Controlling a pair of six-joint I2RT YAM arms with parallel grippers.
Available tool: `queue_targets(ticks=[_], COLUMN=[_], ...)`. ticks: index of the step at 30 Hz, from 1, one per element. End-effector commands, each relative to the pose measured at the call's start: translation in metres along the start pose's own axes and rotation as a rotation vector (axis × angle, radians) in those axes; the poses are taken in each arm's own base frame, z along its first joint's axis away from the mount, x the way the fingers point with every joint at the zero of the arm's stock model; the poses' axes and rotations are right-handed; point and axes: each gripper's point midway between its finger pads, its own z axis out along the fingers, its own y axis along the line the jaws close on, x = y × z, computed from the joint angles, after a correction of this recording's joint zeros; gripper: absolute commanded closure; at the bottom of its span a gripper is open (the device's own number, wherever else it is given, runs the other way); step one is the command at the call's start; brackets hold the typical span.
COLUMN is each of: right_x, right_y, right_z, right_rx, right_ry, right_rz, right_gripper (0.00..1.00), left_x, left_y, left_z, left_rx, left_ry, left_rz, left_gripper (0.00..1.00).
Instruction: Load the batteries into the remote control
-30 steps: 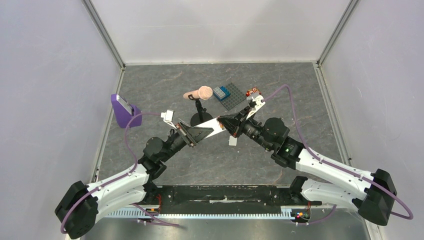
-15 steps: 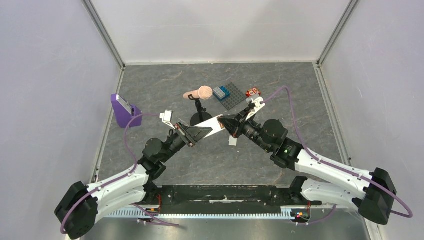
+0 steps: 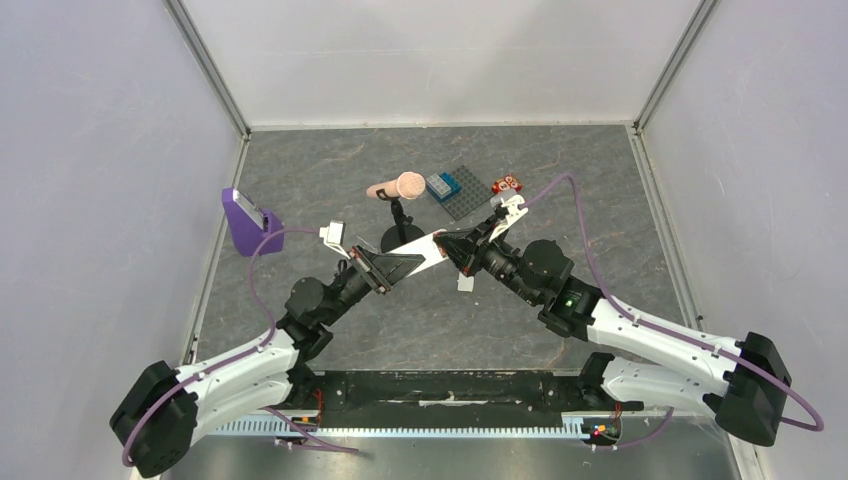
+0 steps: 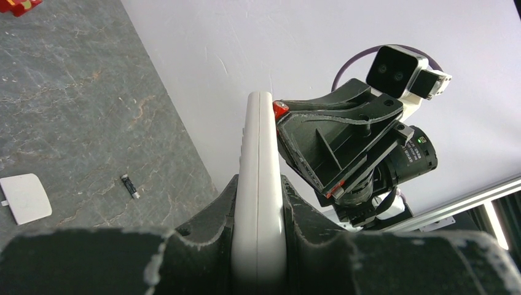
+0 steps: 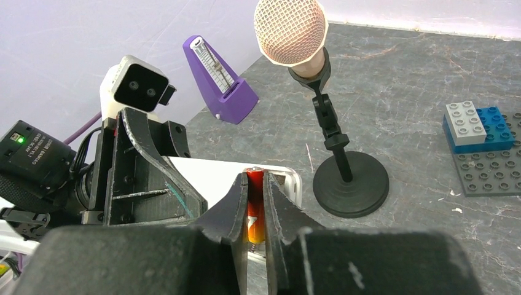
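Observation:
My left gripper (image 4: 258, 206) is shut on the white remote control (image 4: 258, 135) and holds it edge-on above the table; the remote also shows in the top view (image 3: 425, 250). My right gripper (image 5: 255, 184) is shut on the red-orange battery (image 5: 255, 215) and holds it at the open compartment at the remote's (image 5: 209, 175) end. The battery's red tip (image 4: 280, 110) touches the remote's side. The black battery (image 4: 130, 186) lies on the table below. In the top view my left gripper (image 3: 385, 268) and right gripper (image 3: 462, 248) meet at the remote.
A small white cover piece (image 4: 24, 198) lies on the table near the black battery. A microphone on a black stand (image 5: 290, 31) is just beyond the remote. A purple metronome (image 3: 245, 220), a grey baseplate with blue bricks (image 3: 455, 190) and a red dotted block (image 3: 506, 184) stand behind.
My right gripper with the red-orange battery has shifted slightly down. The left arm has barely moved.

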Motion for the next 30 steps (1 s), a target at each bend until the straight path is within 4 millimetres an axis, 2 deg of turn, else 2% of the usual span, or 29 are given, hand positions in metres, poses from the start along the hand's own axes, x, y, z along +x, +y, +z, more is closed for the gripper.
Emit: queue_targets(ticks=[1,9,19,30], right_x=[0.009,0.015,0.008,0.000], right_y=[0.001,0.000,0.005,0.009], right_z=[-0.002,-0.005,0.002,0.003], right_rx=[-0.001,0.008,0.007,0.013], right_ry=[0.028,0.061,0.061,0.060], right_rz=[-0.011,-0.009,0.003,0.036], right_gripper=[0.89,0.88,0.85,0.72], left_x=[-0.018,-0.023,-0.020,-0.019], left_y=[-0.036,-0.038,-0.036,-0.033], left_z=[0.000,-0.005,-0.006,-0.007], left_rx=[0.137,0.155,0.153,0.147], left_ry=[-0.078,-0.111,-0.100,-0.099], left_rz=[-0.032,-0.034,-0.028,-0.027], left_gripper=[0.98,0.98,0.98,0.98])
